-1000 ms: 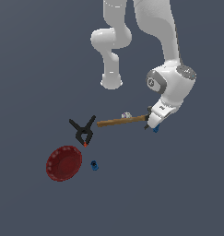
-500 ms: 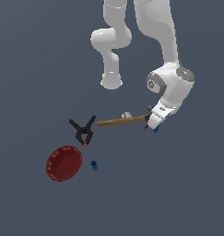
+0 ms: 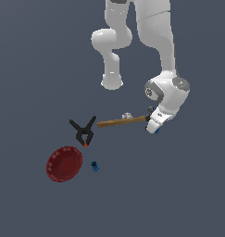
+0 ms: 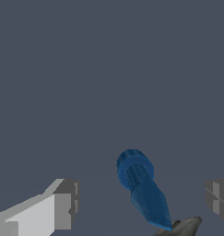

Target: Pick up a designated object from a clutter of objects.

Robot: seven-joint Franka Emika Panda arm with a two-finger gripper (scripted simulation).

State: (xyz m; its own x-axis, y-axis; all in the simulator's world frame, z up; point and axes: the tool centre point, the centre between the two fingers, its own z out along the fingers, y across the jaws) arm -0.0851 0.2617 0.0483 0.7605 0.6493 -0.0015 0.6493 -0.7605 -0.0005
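Observation:
The designated object [image 4: 143,189] is a small dark-blue tapered piece with one wider round end, lying on the floor. In the wrist view it sits between my two fingers [image 4: 62,205], apart from both. My gripper [image 4: 141,203] is open and holds nothing. In the exterior view the gripper [image 3: 154,128] hangs low over the hammer's head end, and the designated object [image 3: 157,131] peeks out just below it. The clutter of objects spreads toward the exterior view's left: the wooden-handled hammer [image 3: 121,121], a black spring clamp [image 3: 84,131], a dark red bowl [image 3: 64,164] and a stubby blue piece [image 3: 95,166].
A tiny whitish lump [image 3: 126,115] lies right beside the hammer handle. The tip of the hammer's dark head [image 4: 182,227] shows close to the narrow end of the blue piece. The robot's white base [image 3: 112,81] stands behind the objects.
The arm has sunk a little toward the floor over the blue piece. The objects lie where they were.

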